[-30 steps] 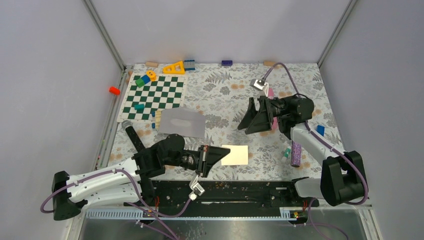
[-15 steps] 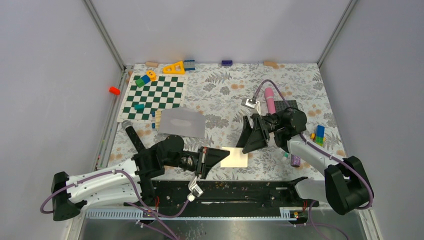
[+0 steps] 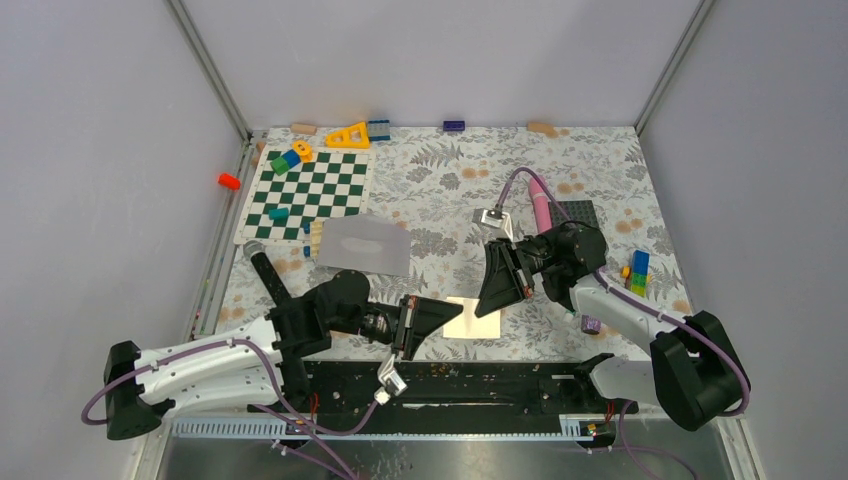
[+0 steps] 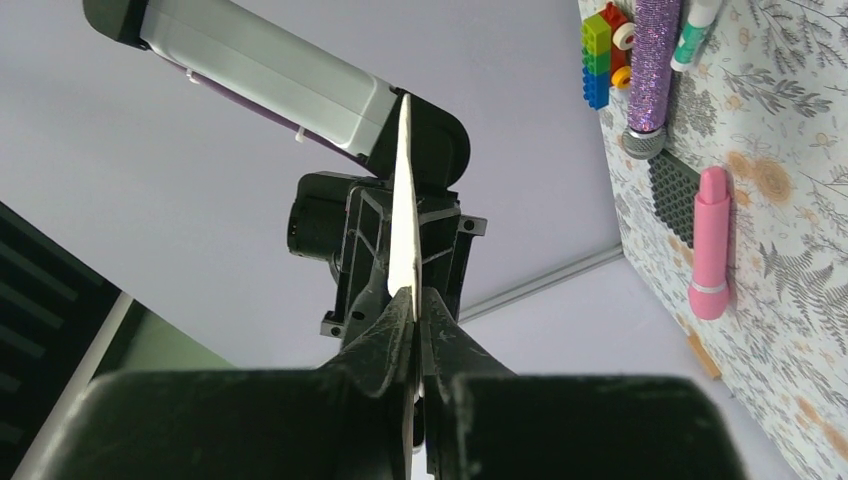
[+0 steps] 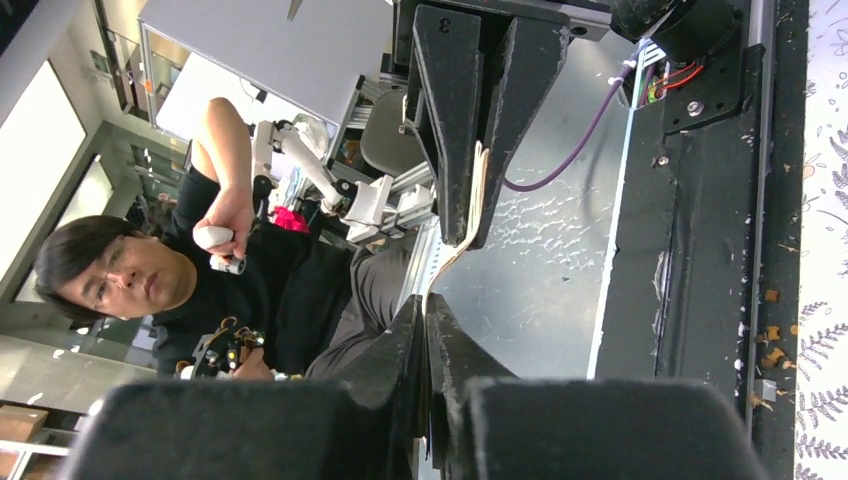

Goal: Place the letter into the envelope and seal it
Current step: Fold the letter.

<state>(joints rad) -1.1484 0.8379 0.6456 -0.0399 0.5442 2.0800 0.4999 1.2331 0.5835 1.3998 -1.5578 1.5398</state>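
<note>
The left fingers and right fingers each clench the thin cream paper letter; the flat grey-lavender paper envelope lies well apart on the desk. Opposed pulls could tear the letter.

Seen from above, the letter is covered at its 9 o'clock edge by the left pincer and at its 1 o'clock corner by the right pincer. The purple glitter cylinder, at 3 o'clock of the letter, is mostly hidden beneath the right arm.
</note>
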